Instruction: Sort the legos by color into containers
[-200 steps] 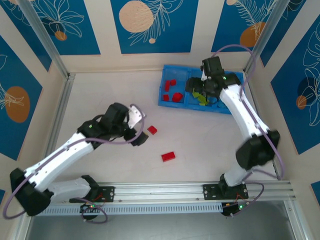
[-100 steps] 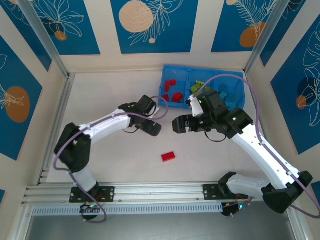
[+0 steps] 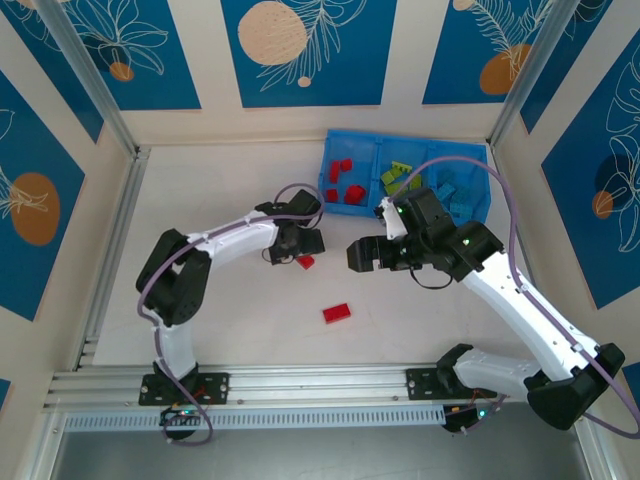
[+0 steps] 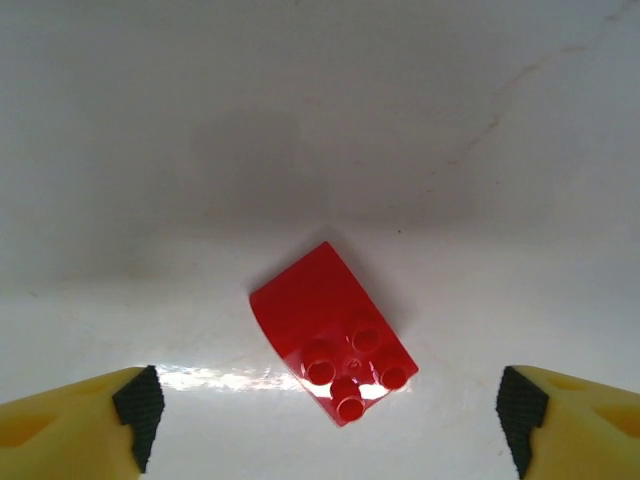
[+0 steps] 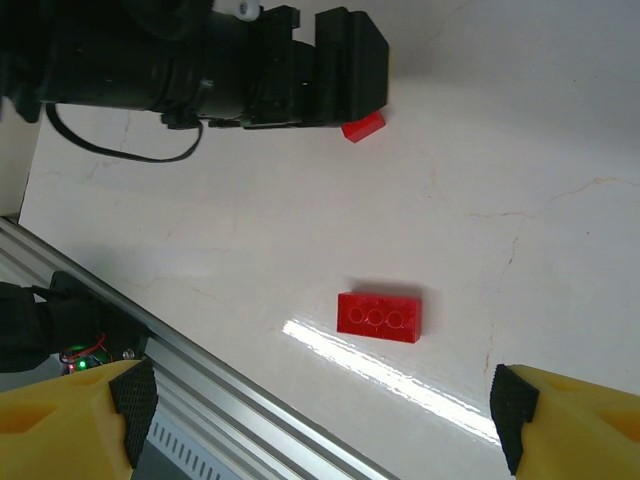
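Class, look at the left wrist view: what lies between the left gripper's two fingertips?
A single red brick lies on the white table between the fingertips of the open left gripper, touching neither; the left wrist view shows it.

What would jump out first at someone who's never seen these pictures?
Two loose pieces stand out on the pale table: a small red brick beneath the open left gripper, and a longer red brick closer to the near edge. At the far right, the bright-blue bin holds red, lime and light-blue legos in separate compartments.
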Action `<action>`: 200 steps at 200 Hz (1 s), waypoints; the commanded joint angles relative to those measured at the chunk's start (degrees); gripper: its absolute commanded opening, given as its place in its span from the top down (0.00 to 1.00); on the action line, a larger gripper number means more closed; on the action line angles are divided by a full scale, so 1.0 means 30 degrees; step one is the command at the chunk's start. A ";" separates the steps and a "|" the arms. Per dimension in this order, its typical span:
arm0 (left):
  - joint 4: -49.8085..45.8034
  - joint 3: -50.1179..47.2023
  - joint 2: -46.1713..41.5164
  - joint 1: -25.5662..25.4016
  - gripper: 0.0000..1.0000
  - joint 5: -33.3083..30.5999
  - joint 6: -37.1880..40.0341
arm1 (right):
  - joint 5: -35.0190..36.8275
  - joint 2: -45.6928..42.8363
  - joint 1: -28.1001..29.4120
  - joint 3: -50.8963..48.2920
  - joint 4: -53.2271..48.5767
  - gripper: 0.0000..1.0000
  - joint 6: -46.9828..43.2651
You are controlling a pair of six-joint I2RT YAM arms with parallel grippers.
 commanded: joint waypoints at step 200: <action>0.1677 0.1070 -0.2166 -0.0584 0.71 0.2740 0.3673 | -0.0664 -0.2384 0.0229 -0.2273 0.2188 0.11 0.2192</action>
